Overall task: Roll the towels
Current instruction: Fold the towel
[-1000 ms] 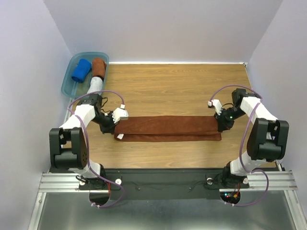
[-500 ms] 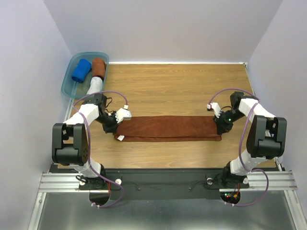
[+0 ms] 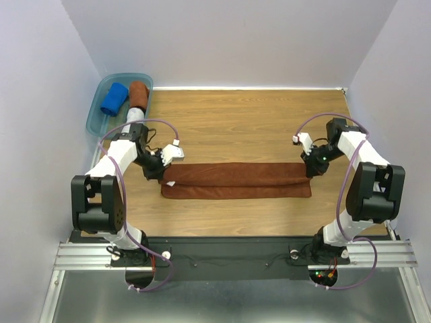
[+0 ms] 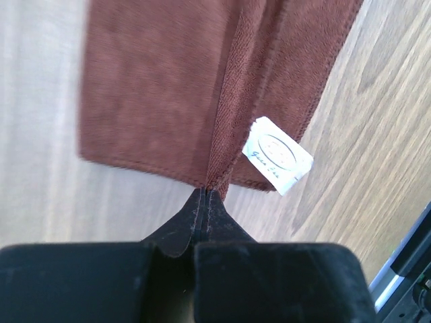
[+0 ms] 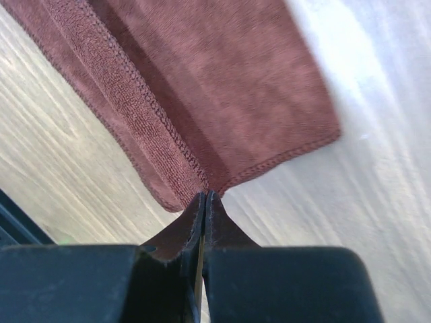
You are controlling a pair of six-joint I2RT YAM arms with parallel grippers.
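The wood-grain tabletop (image 3: 242, 118) carries, near its front half, a long rust-brown towel (image 3: 236, 180) of soft terry cloth, folded lengthwise into a narrow strip whose upper layer lies slightly back from the lower one. Beyond the towel's left end, at the tabletop's far left corner, stands a translucent blue plastic tub (image 3: 95, 108) with rounded corners; inside it lie a bright blue roll (image 3: 114, 98), a brown roll (image 3: 139, 93) and a light grey roll (image 3: 135, 116), side by side. At the towel's left end the left end effector (image 3: 163, 170) has its black fingers pressed together on the stitched hem of the upper layer, as the left wrist view shows. At the towel's right end the right end effector (image 3: 314, 168) is likewise pinched tight on the corner of the ribbed border. Just beside the left grip, a small white fabric label (image 4: 277, 155) with straight edges pokes out from the towel's hem.
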